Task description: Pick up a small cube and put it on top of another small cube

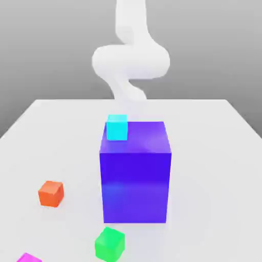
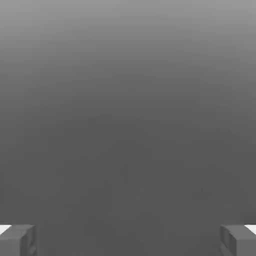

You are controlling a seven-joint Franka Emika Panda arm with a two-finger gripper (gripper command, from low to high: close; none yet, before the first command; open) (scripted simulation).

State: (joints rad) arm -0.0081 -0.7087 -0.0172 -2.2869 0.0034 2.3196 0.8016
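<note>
Presently noted: white arm behind the large blue block, gripper itself apparently hidden in the exterior view. In the hand view, gripper spread wide, fingertips at opposite edges, nothing held between them, only grey background ahead. Cyan cube resting on the blue block's top, at its corner toward the exterior view's left. Orange cube, green cube and magenta cube apart on the white table.

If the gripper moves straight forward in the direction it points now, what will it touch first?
Probably nothing: in the hand view the open gripper faces only plain grey background, with no cube between or beyond its fingertips. Depth there cannot be judged.
</note>
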